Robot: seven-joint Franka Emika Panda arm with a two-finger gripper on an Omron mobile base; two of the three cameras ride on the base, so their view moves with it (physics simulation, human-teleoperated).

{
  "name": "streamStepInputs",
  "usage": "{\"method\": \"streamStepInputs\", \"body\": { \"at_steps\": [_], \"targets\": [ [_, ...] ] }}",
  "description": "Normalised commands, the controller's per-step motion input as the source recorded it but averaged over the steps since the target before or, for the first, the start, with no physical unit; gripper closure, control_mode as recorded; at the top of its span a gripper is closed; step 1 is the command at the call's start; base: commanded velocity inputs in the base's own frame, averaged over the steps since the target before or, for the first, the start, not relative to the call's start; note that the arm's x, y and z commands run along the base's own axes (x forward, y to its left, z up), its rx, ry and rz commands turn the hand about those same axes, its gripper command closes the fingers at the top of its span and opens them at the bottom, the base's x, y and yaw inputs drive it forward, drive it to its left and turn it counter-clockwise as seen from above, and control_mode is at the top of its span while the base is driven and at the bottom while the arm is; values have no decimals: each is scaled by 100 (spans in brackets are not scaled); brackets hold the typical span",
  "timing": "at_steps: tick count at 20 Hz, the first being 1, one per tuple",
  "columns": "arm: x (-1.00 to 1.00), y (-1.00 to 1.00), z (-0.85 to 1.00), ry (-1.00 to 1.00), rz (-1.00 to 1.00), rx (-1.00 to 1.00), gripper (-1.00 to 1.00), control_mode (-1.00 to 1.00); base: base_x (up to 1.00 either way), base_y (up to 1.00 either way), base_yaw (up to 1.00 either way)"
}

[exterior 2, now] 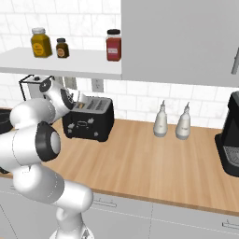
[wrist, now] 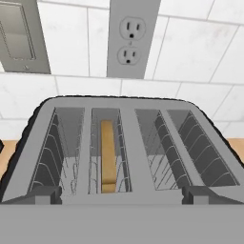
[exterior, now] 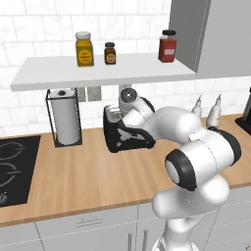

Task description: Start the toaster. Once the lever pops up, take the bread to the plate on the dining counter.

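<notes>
The black toaster [exterior: 125, 138] [exterior 2: 88, 122] stands on the wood worktop against the tiled wall. In the hand view I look down on its silver-grey top [wrist: 129, 143] and its slots. The bread [wrist: 108, 155], a tan slice seen edge-on, sits low in the second slot from the left. My gripper [wrist: 123, 195] hangs just above the toaster's near edge. It is open, with one dark fingertip [wrist: 45, 193] at each side and nothing between them. The plate and the dining counter are out of view.
A shelf [exterior: 98, 71] with three jars hangs close over the toaster and my hand. A paper towel holder [exterior: 64, 120] and a black cooktop [exterior: 12, 166] lie to the left. Two white bottles [exterior 2: 161, 121] and a black coffee machine [exterior 2: 231, 140] stand to the right.
</notes>
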Motion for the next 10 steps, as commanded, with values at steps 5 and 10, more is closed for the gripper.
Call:
{"method": "streamStepInputs", "body": {
  "at_steps": [5, 10],
  "targets": [
    [0, 0, 0, 0, 0, 0, -100, -100, 0, 0, 0],
    [0, 0, 0, 0, 0, 0, -100, -100, 0, 0, 0]
  ]
}}
